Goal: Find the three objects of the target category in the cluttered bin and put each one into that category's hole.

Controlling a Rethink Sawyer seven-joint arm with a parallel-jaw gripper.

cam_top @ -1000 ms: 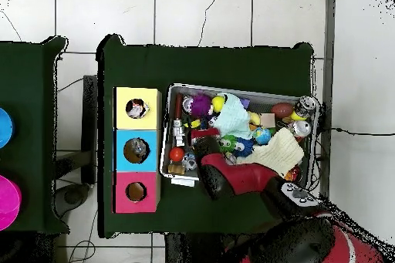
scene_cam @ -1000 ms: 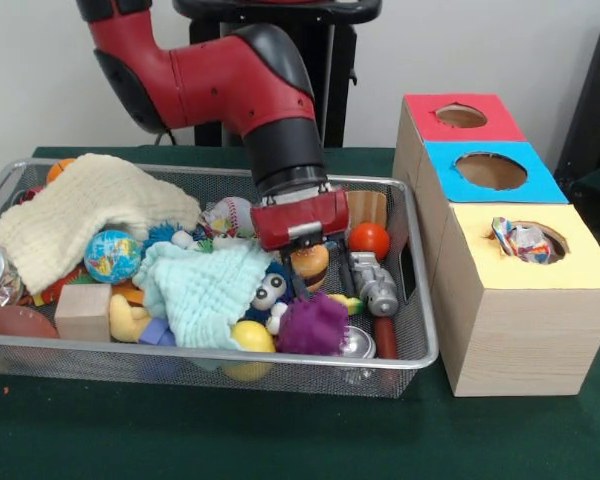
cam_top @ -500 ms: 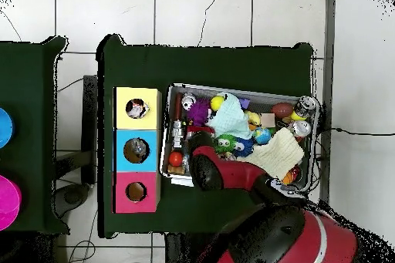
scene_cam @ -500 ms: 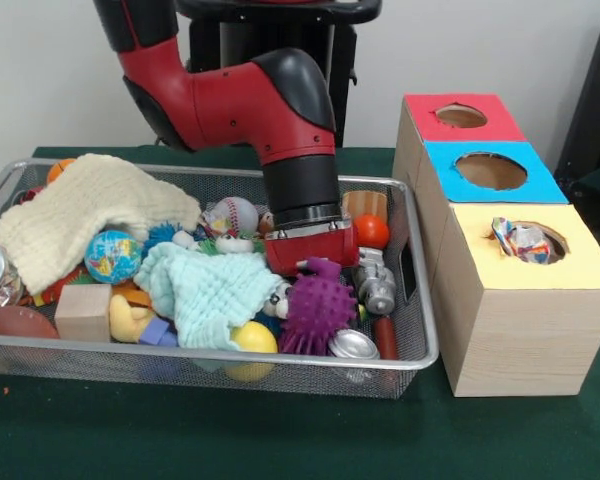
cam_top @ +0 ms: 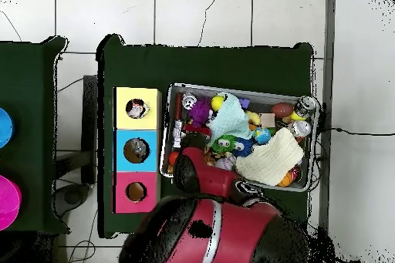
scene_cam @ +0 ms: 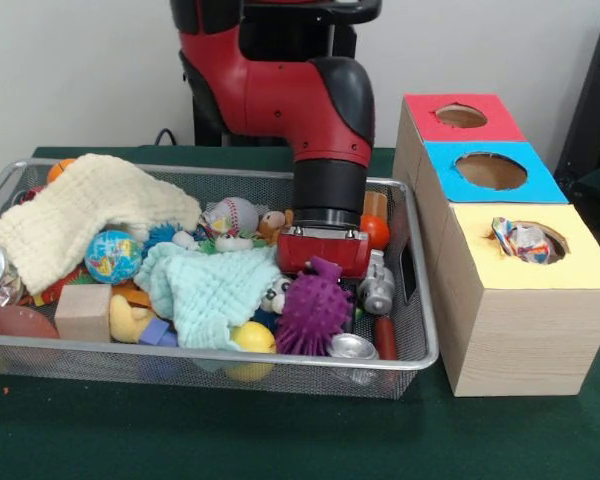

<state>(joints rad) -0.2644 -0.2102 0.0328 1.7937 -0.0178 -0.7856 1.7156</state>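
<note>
A: Where do the task's things sit?
B: In the wire bin [scene_cam: 410,345], a heap of toys on the green counter [scene_cam: 280,440]. The target category is not marked anywhere that I can read, and no writing or brand shows on the toys.
A: And the holes?
B: Three wooden boxes stand in a row just beside the bin: the yellow box [scene_cam: 525,300] nearest the camera, then the blue box [scene_cam: 490,170], then the red box [scene_cam: 460,118]. Each has a round hole in its coloured top. A crumpled wrapper [scene_cam: 520,240] shows in the yellow hole.
A: Where is the gripper?
B: The gripper [scene_cam: 323,262] is down in the bin's right part, its red housing right behind the purple spiky ball [scene_cam: 313,310]. Its fingers are partly hidden by that ball, but they are spread wide.
A: What lies round it?
B: A red ball [scene_cam: 376,231] and a grey toy [scene_cam: 378,290] at its right, a baseball [scene_cam: 231,215] at its left, and a mint cloth [scene_cam: 215,290] in front-left. Farther left are a globe ball [scene_cam: 111,256], a wooden block [scene_cam: 83,312] and a cream cloth [scene_cam: 90,210].
A: The arm's pose?
B: The arm [scene_cam: 310,100] bends over the bin's far rim and its black wrist points down at a slant. From overhead its red bulk [cam_top: 224,233] covers the counter's near edge.
A: The room?
B: A pale wall in the front view, and a white tiled floor [cam_top: 200,13] round the counter from overhead.
</note>
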